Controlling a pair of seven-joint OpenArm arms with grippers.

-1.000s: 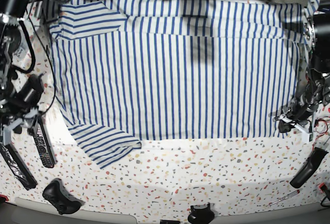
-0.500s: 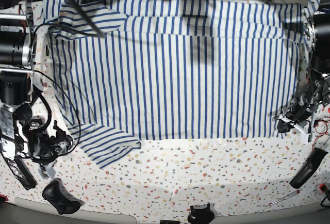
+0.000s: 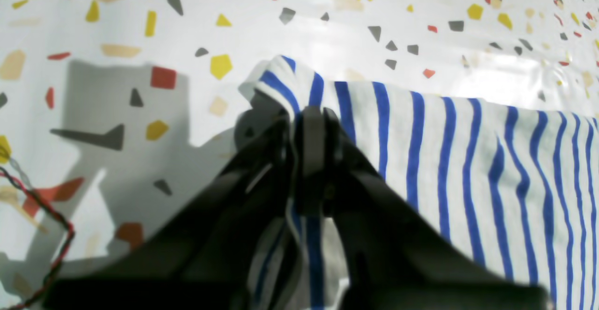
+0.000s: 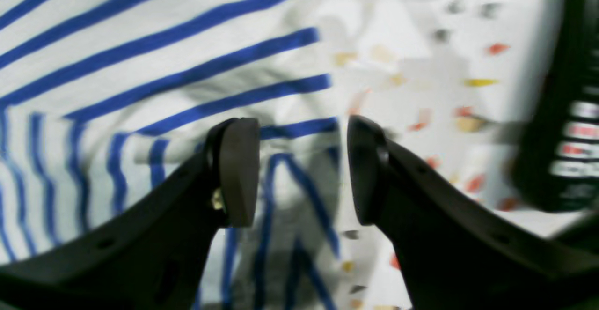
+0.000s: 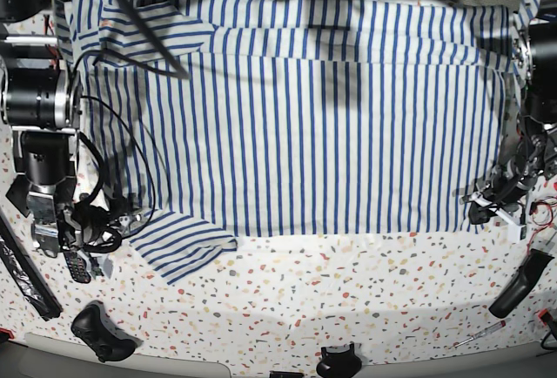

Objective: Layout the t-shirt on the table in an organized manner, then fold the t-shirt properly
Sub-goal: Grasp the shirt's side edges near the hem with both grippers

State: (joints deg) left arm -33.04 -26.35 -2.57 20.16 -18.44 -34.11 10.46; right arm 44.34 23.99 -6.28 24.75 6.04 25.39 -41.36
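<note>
While the t-shirt lies spread flat across the far half of the table, the left gripper pinches its lower hem corner, jaws closed on the striped cloth. The right gripper hovers with jaws wide over the near sleeve's edge, holding nothing, a remote control just beside that sleeve.

The left pincer rises from the bottom centre of the frame, its dark jaws pressed together on a corner of the shirt, pinching the striped cloth between them. The shirt spreads to the right, lying on the flecked surface. A red-and-black wire loops at lower left.
</note>
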